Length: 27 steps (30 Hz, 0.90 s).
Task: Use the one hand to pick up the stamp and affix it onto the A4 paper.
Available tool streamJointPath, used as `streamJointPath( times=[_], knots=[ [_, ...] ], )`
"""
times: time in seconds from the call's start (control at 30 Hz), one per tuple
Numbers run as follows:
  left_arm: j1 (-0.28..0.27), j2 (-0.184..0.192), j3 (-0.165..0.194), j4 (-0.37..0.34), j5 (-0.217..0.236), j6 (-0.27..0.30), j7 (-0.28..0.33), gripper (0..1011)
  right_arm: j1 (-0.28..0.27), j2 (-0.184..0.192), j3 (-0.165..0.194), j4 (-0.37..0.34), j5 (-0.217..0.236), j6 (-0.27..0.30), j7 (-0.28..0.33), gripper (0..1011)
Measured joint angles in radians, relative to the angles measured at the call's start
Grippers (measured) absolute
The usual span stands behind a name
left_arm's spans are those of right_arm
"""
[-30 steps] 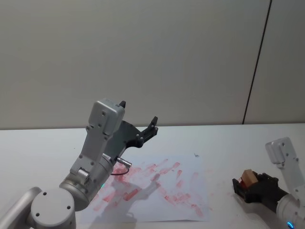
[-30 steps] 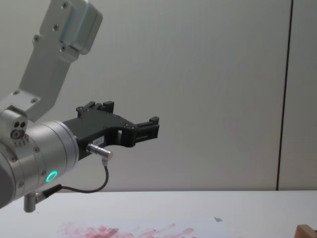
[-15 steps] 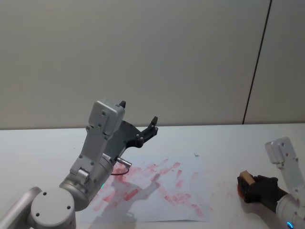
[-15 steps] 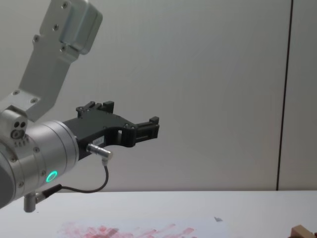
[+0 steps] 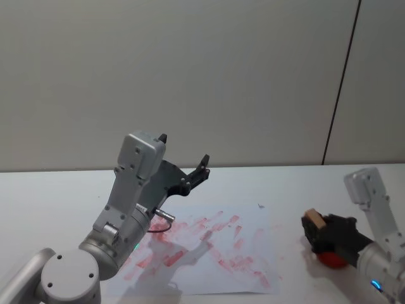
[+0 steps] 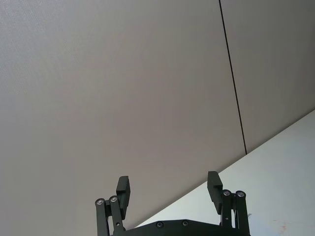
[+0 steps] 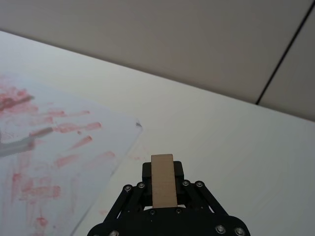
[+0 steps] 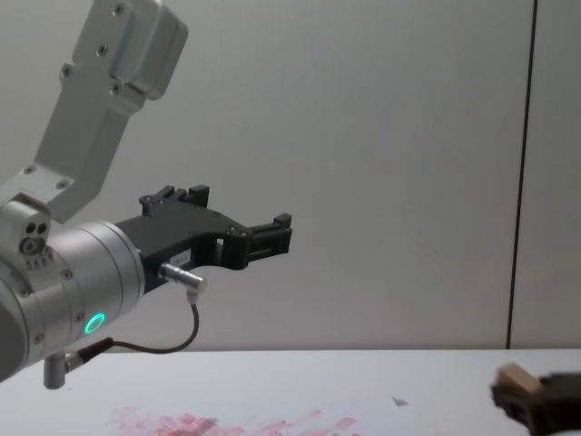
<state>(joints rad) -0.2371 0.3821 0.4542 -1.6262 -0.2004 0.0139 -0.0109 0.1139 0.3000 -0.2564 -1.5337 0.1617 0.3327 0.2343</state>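
Stamp (image 5: 313,221) in the clasp of the right gripper (image 5: 319,231), whose black fingers are closed on the small wooden block. It is held over the right part of the table, at about 4 o'clock in the head view, just above a red ink pad (image 5: 330,259). The A4 paper (image 5: 209,253), crowded with pinkish-red imprints, lies at the gripper's 9 o'clock with bare tabletop (image 5: 288,190) between them. The left gripper (image 5: 183,148) hangs idle with its fingers spread wide above the sheet's 10 o'clock corner.

The likeliest trouble is a short carry. The nearest paper edge sits close to 9 o'clock of the block, and a press made too soon would ink the table rather than the sheet. The wrist view shows the fingers pinching only the block's lower part, so an angled descent could tip or twist it and leave a half-print or a smear. The sheet appears to lie loose, so a sideways drag at contact may shift it. A reach far towards 10 o'clock would also bring the right arm near the parked left one.
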Motion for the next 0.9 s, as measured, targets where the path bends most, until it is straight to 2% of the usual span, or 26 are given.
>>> streamJointPath(
  times=[0.4, 0.57, 0.6, 0.9],
  knots=[
    [0.0, 0.0, 0.0, 0.0, 0.0, 0.0, 0.0, 1001, 0.067, -0.054, -0.033, 0.006, -0.009, -0.035, 0.099, 220],
    [0.0, 0.0, 0.0, 0.0, 0.0, 0.0, 0.0, 1001, 0.116, -0.1, -0.062, 0.05, -0.012, -0.027, 0.156, 220],
    [0.0, 0.0, 0.0, 0.0, 0.0, 0.0, 0.0, 1001, 0.116, -0.1, -0.062, 0.05, -0.012, -0.027, 0.156, 220],
    [0.0, 0.0, 0.0, 0.0, 0.0, 0.0, 0.0, 1001, 0.195, -0.175, -0.109, 0.169, -0.024, 0.013, 0.228, 220]
  ],
)
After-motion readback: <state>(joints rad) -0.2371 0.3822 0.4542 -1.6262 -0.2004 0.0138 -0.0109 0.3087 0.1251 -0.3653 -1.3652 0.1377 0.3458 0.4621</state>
